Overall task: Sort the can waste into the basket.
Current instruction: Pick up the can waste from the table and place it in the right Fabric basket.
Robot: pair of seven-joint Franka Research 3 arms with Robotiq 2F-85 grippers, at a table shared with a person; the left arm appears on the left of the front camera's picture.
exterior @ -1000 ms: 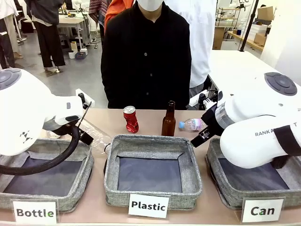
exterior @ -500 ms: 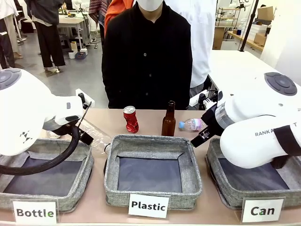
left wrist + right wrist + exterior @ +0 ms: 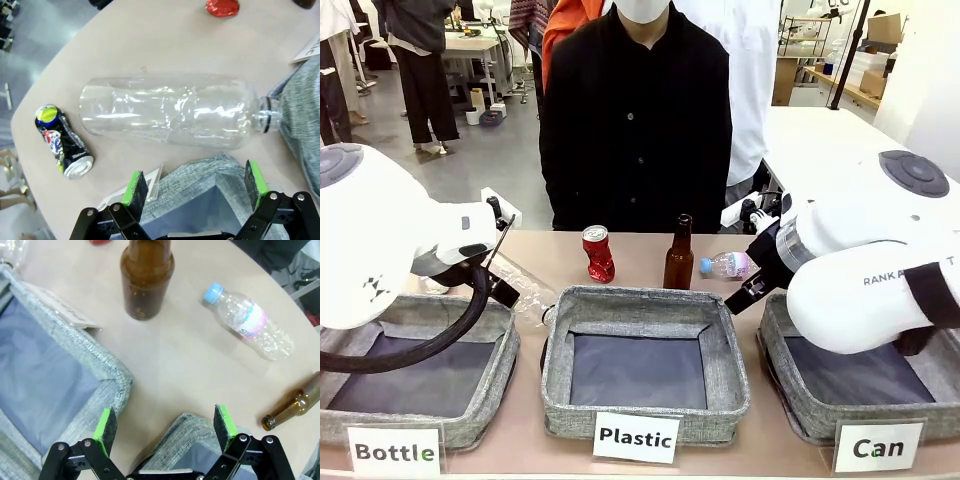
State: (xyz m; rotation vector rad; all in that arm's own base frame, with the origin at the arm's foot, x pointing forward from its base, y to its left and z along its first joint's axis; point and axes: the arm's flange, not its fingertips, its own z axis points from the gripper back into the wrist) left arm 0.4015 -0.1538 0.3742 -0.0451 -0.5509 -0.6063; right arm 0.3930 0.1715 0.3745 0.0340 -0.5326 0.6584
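The can waste is not yet sorted: the red can (image 3: 598, 253) stands at the far middle of the counter (image 3: 640, 255), and the other crushed can (image 3: 62, 141) lies far left, just beside a clear bottle (image 3: 175, 112). The Can basket (image 3: 772, 350) sits near right. The left claw (image 3: 197, 182) and right claw (image 3: 165, 425) both gape wide, holding nothing. The reach seems not begun; next, a claw must likely descend over a can and close.
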